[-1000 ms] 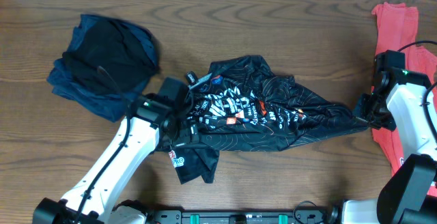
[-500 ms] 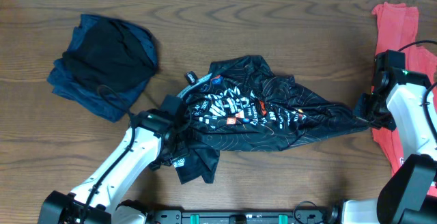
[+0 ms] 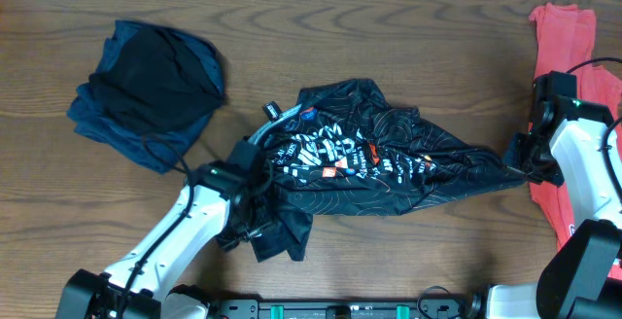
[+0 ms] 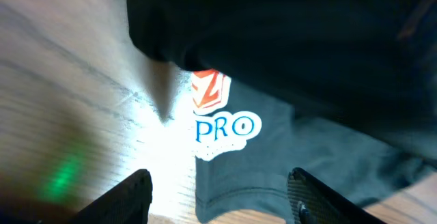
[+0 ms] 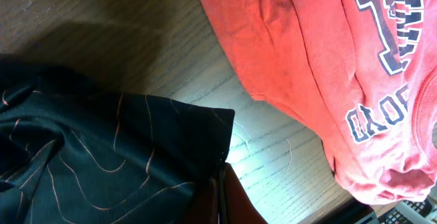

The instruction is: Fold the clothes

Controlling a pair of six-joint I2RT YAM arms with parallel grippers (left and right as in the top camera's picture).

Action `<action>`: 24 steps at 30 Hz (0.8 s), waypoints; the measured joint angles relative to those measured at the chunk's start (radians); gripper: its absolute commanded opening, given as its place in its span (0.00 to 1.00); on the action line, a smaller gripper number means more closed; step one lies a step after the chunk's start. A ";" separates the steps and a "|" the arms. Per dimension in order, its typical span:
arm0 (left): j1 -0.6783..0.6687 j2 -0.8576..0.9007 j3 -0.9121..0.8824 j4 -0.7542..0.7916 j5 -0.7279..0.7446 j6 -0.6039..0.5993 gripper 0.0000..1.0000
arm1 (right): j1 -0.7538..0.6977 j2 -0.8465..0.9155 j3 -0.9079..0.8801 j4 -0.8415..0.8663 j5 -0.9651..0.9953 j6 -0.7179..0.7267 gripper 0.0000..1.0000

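Jersey (image 3: 369,163): R jaws pinch its rt edge, L jaws apart over sleeve hem (image 4: 235,198).

Black jersey (image 3: 389,178) with white lettering, thin orange lines; coral-red T-shirt (image 3: 564,37); navy garments (image 3: 146,90); brown wood-grain tabletop (image 3: 408,27).

Overhead: looking straight down on whole brown wooden table (image 3: 389,8). Left wrist: very near crumpled black printed jersey (image 4: 307,46). Right wrist: near, sharing jersey and soft coral-red T-shirt (image 5: 307,60) with overhead.
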 measured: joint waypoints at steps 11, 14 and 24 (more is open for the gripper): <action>-0.003 0.000 -0.039 0.069 0.085 -0.026 0.27 | 0.000 0.000 0.000 0.000 0.000 0.000 0.01; -0.019 0.000 -0.046 0.090 0.112 -0.024 0.21 | 0.000 0.000 0.000 0.000 0.000 0.000 0.01; -0.029 0.000 -0.055 0.087 0.135 -0.024 0.29 | 0.000 0.000 0.000 0.000 0.000 0.000 0.01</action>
